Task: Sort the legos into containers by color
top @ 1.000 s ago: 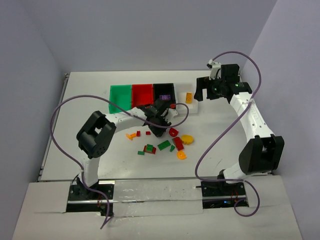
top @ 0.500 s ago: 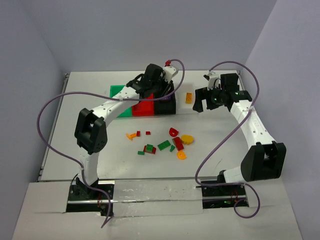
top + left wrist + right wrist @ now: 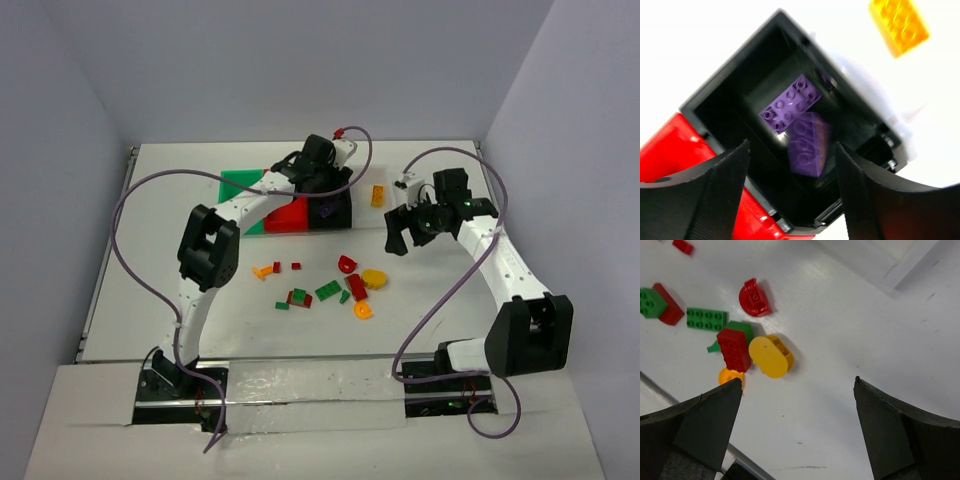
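Note:
The containers stand in a row at the back: green (image 3: pixel 238 184), red (image 3: pixel 284 216), black (image 3: pixel 331 211) and clear white (image 3: pixel 384 212). My left gripper (image 3: pixel 326 178) hangs over the black bin (image 3: pixel 735 85) with its jaws open. A blurred purple brick (image 3: pixel 809 145) is between them, touching neither finger, above a flat purple plate (image 3: pixel 790 104) inside the bin. An orange brick (image 3: pixel 377 196) lies in the clear bin. Loose legos (image 3: pixel 327 291) lie mid-table. My right gripper (image 3: pixel 399 230) is open and empty, just right of a yellow rounded brick (image 3: pixel 770 356).
In the right wrist view a red brick (image 3: pixel 734 349), a green plate (image 3: pixel 706 318), a red rounded piece (image 3: pixel 753 297) and an orange piece (image 3: pixel 731 376) lie left of the jaws. Bare white table (image 3: pixel 840 365) lies between the fingers. Purple cables loop over both arms.
My left arm went from the loose pile up to the black bin, and its jaws opened, letting go of a purple brick. My right gripper came down and nearer, toward the pile.

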{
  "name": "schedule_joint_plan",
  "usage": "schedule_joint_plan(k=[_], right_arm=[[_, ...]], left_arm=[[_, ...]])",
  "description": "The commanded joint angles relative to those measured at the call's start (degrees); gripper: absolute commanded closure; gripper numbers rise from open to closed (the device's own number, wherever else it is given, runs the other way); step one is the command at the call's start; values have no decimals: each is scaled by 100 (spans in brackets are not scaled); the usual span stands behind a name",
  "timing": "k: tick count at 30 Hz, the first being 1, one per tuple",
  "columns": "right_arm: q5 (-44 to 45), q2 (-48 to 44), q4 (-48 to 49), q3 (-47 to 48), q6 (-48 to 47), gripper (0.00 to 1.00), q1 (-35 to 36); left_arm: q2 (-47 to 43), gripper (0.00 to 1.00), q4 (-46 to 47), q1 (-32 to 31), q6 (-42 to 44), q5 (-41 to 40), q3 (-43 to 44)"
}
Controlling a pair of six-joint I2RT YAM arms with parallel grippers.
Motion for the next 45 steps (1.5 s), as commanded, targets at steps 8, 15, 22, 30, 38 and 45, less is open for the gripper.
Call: schedule_joint_plan(k=[8, 15, 22, 30, 38, 45], right_arm=[[723, -100, -245, -517, -942, 1, 1143], [942, 272, -243, -523, -1395, 4, 1662], [1336, 865, 196, -625, -1663, 6, 1967], [1637, 1305, 672, -847, -1777, 12, 2220], [1813, 1522, 1047, -918, -1820, 28, 2426], [1810, 1301, 826, -880, -1903, 63, 2449]], left_arm=[[-1432, 1, -487, 327, -51, 469, 777], [-3201, 1, -720, 953, -463, 2053, -656], [-4638, 1, -425, 1629, -825, 3004, -2618], [-5534, 1, -178, 2092, -786, 3049, -3904], [-5596, 1, -149, 2216, -871, 3117, -4130], [-5615, 2, -45, 2216, -777, 3057, -4321]])
